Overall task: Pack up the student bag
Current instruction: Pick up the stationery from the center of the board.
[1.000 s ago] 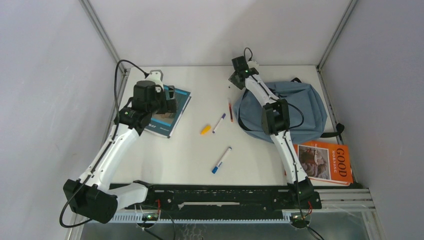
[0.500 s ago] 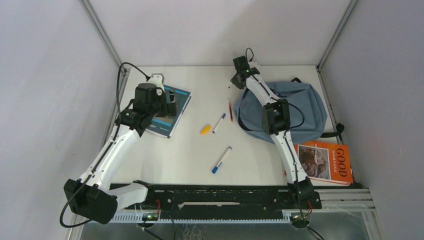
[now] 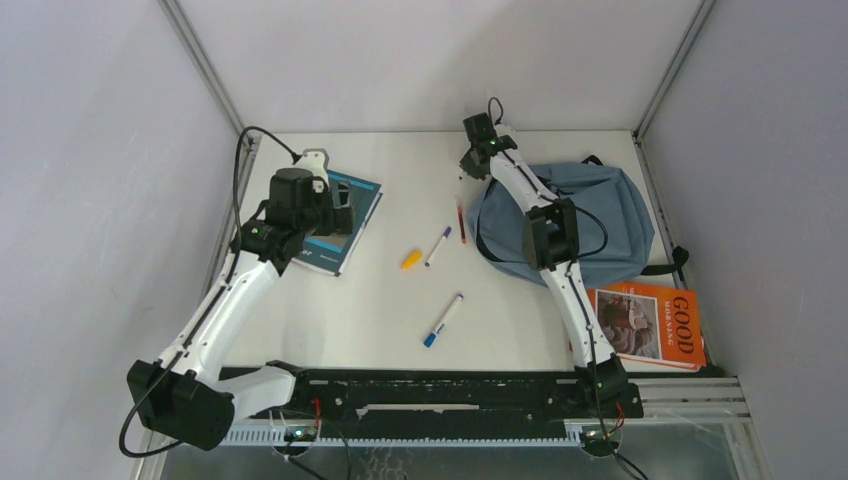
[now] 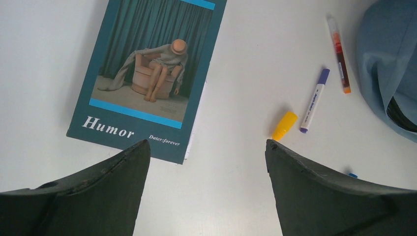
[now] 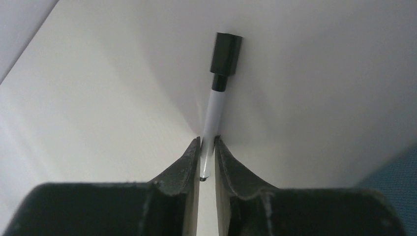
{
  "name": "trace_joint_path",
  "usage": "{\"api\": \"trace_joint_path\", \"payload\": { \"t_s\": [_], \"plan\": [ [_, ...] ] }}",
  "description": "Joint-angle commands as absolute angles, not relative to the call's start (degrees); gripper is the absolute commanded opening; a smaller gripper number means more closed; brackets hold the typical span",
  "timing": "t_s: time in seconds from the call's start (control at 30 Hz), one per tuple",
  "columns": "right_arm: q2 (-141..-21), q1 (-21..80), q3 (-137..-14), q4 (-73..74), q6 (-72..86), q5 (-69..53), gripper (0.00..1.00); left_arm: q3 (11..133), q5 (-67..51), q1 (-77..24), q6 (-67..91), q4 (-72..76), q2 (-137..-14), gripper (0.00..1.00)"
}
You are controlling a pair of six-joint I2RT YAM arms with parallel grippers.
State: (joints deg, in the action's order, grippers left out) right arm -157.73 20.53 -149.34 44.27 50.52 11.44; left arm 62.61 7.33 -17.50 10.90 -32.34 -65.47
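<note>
Since a second ago, little change. My left fingers (image 3: 338, 215) have shifted slightly, so more of the teal paperback book (image 3: 352, 200) shows. My right fingers (image 3: 466, 163) have edged back a touch and closed.

Top view: the soft grey-blue fabric backpack (image 3: 610, 215) lies flat at the far right of the white desk (image 3: 330, 320), with my right arm crossing over it. An orange-covered book (image 3: 650, 325) lies just beside its near edge. A red-barrelled pen (image 3: 461, 222) sits next to the bag's left side. A purple-capped marker (image 3: 438, 245), a loose yellow cap (image 3: 411, 259) and a blue-capped marker (image 3: 442, 320) lie between the arms.

Left wrist view: fingers wide apart, nothing held, over the near edge of the teal book.

Right wrist view: fingers clamped on a slim white pen with a black cap (image 5: 215, 105). Bag fabric shows at the lower right corner.

Judgement: the bag should be light and limp, so it will likely sag and slide. I'd pinch the fabric along a zipper line. I cannot tell whether the opening is unzipped.
</note>
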Motion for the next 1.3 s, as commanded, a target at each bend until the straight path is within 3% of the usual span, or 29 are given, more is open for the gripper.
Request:
{"api": "trace_joint_path", "payload": {
  "t_s": [0.0,0.17,0.27,0.63,0.9,1.27],
  "plan": [
    [-156.8,21.3,-148.3,46.7,48.9,10.7,0.19,61.6,6.9,-17.5,9.6,-30.8,-63.2,0.91],
    [-154.3,22.8,-144.3,46.5,46.0,9.9,0.04,61.3,5.9,-17.4,10.2,-30.9,-63.0,0.91],
    [-152.5,24.0,-141.2,45.1,43.9,6.1,0.0,61.2,5.1,-17.4,10.9,-30.9,-62.9,0.91],
    [-139.3,27.4,-131.6,39.9,32.8,-9.3,0.0,61.0,3.0,-17.4,13.6,-30.2,-62.2,0.9],
    [-127.4,27.3,-126.5,43.5,25.3,-11.8,0.0,61.2,2.5,-17.5,15.2,-29.8,-63.0,0.9],
    [-93.1,13.6,-86.9,39.9,13.6,-5.9,0.0,63.1,-1.4,-17.4,17.8,-27.9,-64.9,0.89]
  ]
}}
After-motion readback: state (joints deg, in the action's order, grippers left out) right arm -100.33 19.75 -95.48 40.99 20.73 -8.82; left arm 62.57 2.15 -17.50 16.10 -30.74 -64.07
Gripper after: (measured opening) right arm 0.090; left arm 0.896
